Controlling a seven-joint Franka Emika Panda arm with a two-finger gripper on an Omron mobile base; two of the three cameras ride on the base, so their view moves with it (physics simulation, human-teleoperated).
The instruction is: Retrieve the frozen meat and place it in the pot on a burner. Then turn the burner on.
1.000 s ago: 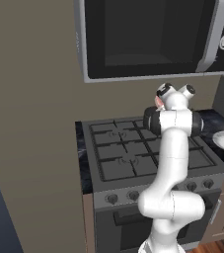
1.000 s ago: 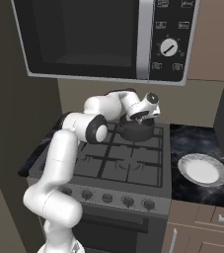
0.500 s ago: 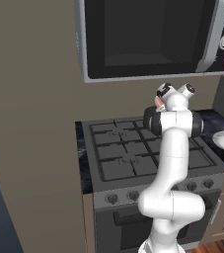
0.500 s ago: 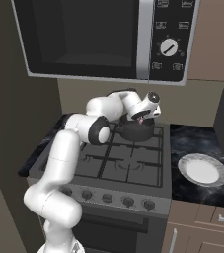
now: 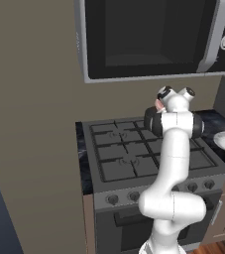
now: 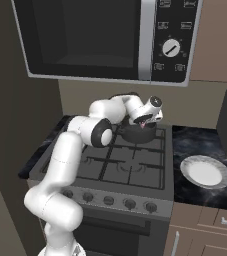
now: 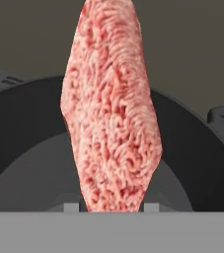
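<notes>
Grey stove (image 6: 135, 170) with dark grates fills the counter below a black microwave (image 6: 110, 40), and everything else is placed from that stove. Over its left and middle burners the white arm reaches across toward the back. At the stove's rear right burner (image 6: 141, 142) sits the pot (image 6: 137, 134), dark and low-sided, with a loop handle at its side in the hand view. Just above the pot's rim the gripper (image 6: 144, 121) is closed on the frozen meat (image 7: 111, 106), the pink slab pinched between the two fingers and hanging over the pot's open mouth (image 7: 29, 148), not yet resting inside. Right of the stove, on the dark counter, lies a white plate (image 6: 205, 171).
</notes>
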